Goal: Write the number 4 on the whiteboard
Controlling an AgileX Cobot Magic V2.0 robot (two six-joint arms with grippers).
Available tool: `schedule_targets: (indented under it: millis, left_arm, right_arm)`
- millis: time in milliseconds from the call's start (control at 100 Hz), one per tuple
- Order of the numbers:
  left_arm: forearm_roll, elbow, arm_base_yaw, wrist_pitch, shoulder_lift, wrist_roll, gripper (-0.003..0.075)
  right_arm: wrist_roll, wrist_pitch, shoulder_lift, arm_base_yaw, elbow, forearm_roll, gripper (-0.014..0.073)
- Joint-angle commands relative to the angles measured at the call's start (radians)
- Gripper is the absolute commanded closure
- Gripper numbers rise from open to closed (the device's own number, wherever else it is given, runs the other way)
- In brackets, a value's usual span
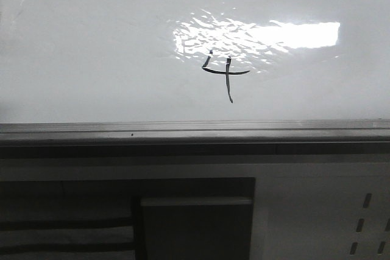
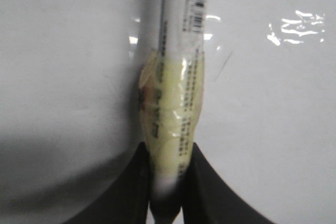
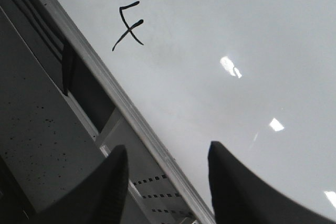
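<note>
The whiteboard (image 1: 91,59) fills the upper front view, glossy white with a bright rippled reflection. A small black number 4 (image 1: 224,74) with a long tail stands on it just below the reflection; it also shows in the right wrist view (image 3: 128,24). My left gripper (image 2: 168,156) is shut on a white marker (image 2: 176,103) wrapped in yellowish tape, held in front of the whiteboard (image 2: 63,51); its tip is out of view. My right gripper (image 3: 168,156) is open and empty over the whiteboard's (image 3: 236,35) lower frame. Neither gripper shows in the front view.
A grey metal frame edge (image 1: 195,131) runs below the board. Under it are a grey perforated panel (image 1: 365,217) at the right and a dark recess (image 1: 195,223). The frame also shows in the right wrist view (image 3: 131,114).
</note>
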State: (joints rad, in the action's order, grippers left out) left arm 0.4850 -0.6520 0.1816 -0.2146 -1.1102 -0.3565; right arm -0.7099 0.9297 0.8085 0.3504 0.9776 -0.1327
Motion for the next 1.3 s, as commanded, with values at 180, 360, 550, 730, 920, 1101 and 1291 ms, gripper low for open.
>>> schedule_targets:
  millis: [180,360,550,730,920,1101,1291]
  left_arm:
    - [0.04,-0.028,-0.002,0.091,0.012,0.01,0.0741]
    - [0.04,-0.028,-0.002,0.07,0.012,0.01,0.0741]
    - [0.04,-0.028,-0.002,0.047,0.0,0.01,0.0741]
    - [0.047,-0.028,-0.002,0.024,-0.06,0.01,0.074]
    - [0.064,-0.028,-0.002,0.044,-0.069,0.01,0.0687]
    - [0.052,-0.03,-0.002,0.048,-0.069,0.009,0.0437]
    - [-0.066,-0.067,-0.002,-0.009,-0.03,0.009,0.0354]
  right_arm:
    - [0.004,-0.066,-0.004,-0.006,0.024,-0.011,0.0287]
    - [0.004,-0.066,-0.004,-0.006,0.024,-0.011,0.0287]
    - [0.004,-0.066,-0.004,-0.006,0.024,-0.016,0.0287]
    - [0.004,-0.051,-0.004,-0.006,0.024,-0.02,0.0287]
    - [0.004,-0.035,-0.004,-0.006,0.022,-0.02,0.0287]
    - [0.004,-0.037,-0.004,-0.006,0.017,-0.02,0.0287]
    - [0.007,0.024,-0.004,-0.006,0.034,-0.02,0.0287]
